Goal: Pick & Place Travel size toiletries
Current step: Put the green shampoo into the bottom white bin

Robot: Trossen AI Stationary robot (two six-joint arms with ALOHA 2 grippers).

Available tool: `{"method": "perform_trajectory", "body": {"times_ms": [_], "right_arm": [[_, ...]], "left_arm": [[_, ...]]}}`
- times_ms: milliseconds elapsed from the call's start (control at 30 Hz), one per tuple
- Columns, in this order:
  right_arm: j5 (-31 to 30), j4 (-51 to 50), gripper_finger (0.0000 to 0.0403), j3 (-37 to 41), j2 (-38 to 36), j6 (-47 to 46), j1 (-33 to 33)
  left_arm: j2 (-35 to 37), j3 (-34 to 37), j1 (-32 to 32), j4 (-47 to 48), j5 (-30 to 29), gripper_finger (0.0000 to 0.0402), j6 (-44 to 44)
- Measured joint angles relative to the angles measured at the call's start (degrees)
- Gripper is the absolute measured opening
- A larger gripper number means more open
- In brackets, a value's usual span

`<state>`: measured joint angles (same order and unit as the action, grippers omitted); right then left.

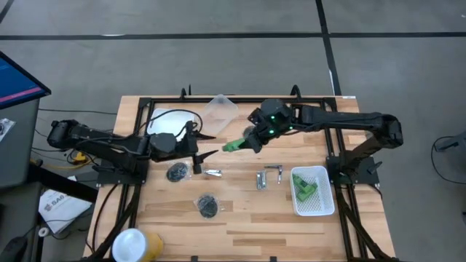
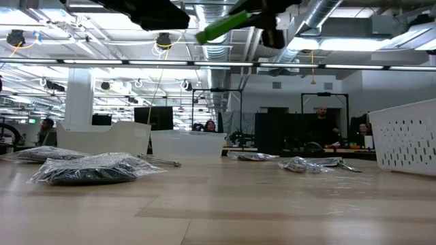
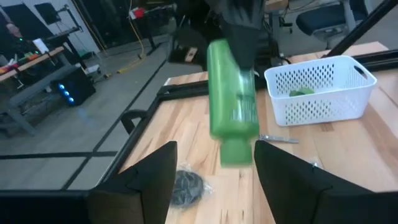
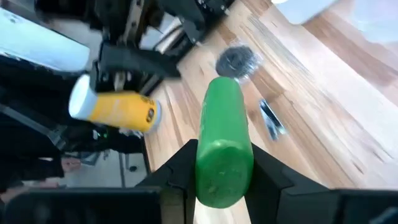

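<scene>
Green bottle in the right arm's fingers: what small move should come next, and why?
Probably carry it sideways toward the white basket. The right gripper holds the green bottle raised above mid-table, well clear of the wood, while the basket at the right edge already has green bottles in it. The left gripper waits open nearby, holding nothing.

Overhead, table-level, 2 wrist views

Robotics lab: exposed ceiling ducts [image 2: 320,20] (desks behind).
</scene>
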<state>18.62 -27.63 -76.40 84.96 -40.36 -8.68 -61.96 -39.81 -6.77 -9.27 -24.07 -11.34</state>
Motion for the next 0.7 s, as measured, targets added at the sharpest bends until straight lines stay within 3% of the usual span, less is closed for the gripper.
{"method": "perform_trajectory", "body": {"times_ms": [133,267,400,533,700], "right_arm": [[-0.14,-14.18,0.0088,0.00,-5.09,2.04,0.28],[-2.61,-35.80,0.0088,-0.02,-10.86,1.88,3.04],[-5.83,-52.61,0.0088,-0.01,-14.87,-5.32,7.50],[-7.15,-60.41,0.0088,-0.02,-16.66,-13.76,13.37],[-6.54,-61.95,0.0088,1.45,-16.80,-22.07,21.46]], "left_arm": [[1.92,0.06,0.00,0.58,-0.09,0.0209,0.03],[4.47,0.07,0.00,0.45,-0.65,0.0209,0.17],[6.72,0.07,0.00,0.45,-2.27,0.0209,1.16],[8.17,0.07,0.00,0.58,-3.17,0.0209,3.59],[8.36,0.07,0.00,0.54,-3.45,0.0209,4.36]]}}
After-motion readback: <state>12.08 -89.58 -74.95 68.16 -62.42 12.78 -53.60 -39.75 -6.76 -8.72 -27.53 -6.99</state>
